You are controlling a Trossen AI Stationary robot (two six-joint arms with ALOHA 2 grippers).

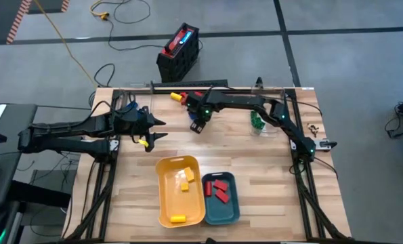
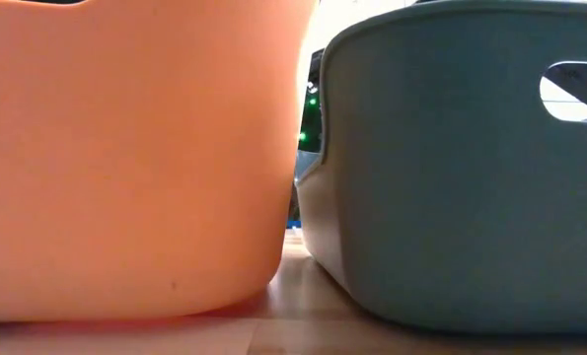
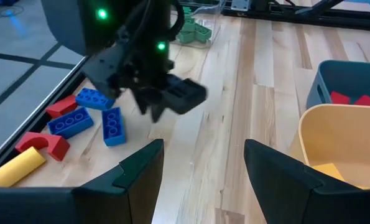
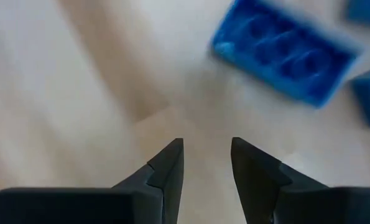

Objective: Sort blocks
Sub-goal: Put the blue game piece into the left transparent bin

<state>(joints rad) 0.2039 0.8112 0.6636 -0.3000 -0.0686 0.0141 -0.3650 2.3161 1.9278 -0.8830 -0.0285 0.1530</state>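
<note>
A light wooden table stands on a grey floor, and two trays sit side by side near the bottom middle of the high view. The yellow tray holds yellow blocks, and the teal tray holds red ones. More blocks lie loose near the top middle of the high view, at the far edge of the table. The right gripper hangs low over that spot, pointing down at the wood. Its two fingers stand a little apart, with only bare table between them, so it holds nothing. In the right wrist view, a blue block lies just ahead of the fingertips and off to one side, in the upper right of the frame. It is a flat brick with round studs on top, and its long side runs slantwise across the frame. The right gripper is much nearer to it than the left one, so it looks like the right arm's job to move forward and turn to line up with the brick. The left gripper waits at the left of the table with its fingers spread wide and empty.
</note>
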